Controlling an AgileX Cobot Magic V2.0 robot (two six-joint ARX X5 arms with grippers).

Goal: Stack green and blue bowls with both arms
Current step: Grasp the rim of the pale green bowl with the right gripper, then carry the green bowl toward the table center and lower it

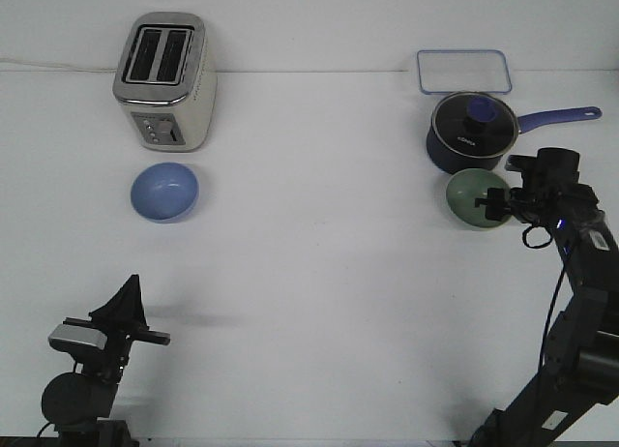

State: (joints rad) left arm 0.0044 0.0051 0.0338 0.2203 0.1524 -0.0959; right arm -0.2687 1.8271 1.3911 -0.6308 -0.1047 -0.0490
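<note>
Right now the right gripper (495,204) is at the green bowl (471,195), over toward the right edge of the tabletop (319,273), just in front of the dark blue saucepan (471,131). One dark finger shows across the bowl's near-right rim, but from this angle I cannot tell whether the jaws have actually closed on it or are only bracketing the edge. The bowl itself appears tipped a little, its opening turned toward the camera.

Meanwhile the blue bowl (164,192) sits upright and alone on the left side of the tabletop, just in front of the toaster (164,79), well apart from its green partner. The left gripper (147,336) waits low by the near-left corner, nowhere near that bowl, carrying nothing; its fingers are shut. A clear lidded container (463,71) rests at the far edge behind the saucepan.

So, my read: early going. Nothing is stacked yet. One bowl is being approached, and what remains is lifting it, bringing the two bowls together across the tabletop, and nesting one inside the other.
</note>
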